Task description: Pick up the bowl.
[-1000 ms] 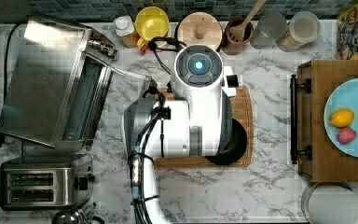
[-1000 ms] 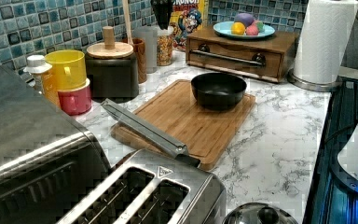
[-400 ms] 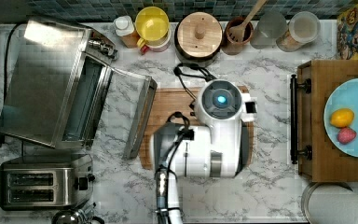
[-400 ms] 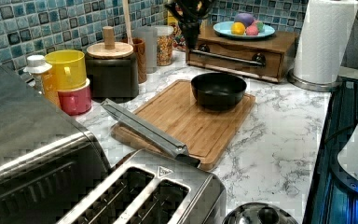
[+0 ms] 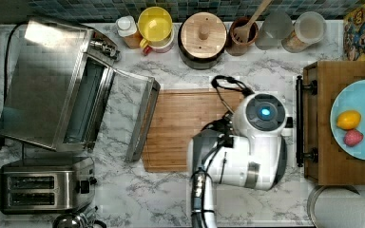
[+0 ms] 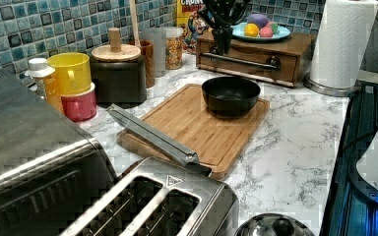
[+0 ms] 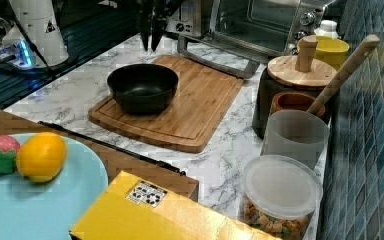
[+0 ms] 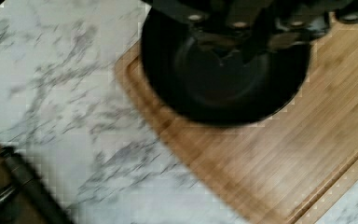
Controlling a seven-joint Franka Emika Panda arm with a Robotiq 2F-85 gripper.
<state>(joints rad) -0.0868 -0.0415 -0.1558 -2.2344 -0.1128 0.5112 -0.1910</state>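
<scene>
The wooden cutting board (image 6: 202, 129) lies on the marble counter (image 6: 295, 147) between the toaster oven (image 5: 57, 85) and the wooden drawer box (image 6: 256, 56). The bowl (image 6: 230, 95) sits upright on the board's end nearest that box.

From the left view I judge the gripper (image 6: 222, 37) to hang above and beyond the bowl, well clear of its rim; the coming move is a descent onto the rim. The bowl is round, so no long axis constrains my approach.

In the right view the gripper (image 7: 151, 37) shows two fingers with a narrow gap between them, clamped on nothing. The wrist view shows the bowl (image 8: 223, 88) directly under the fingers, which the top view hides beneath the arm (image 5: 247, 142).
</scene>
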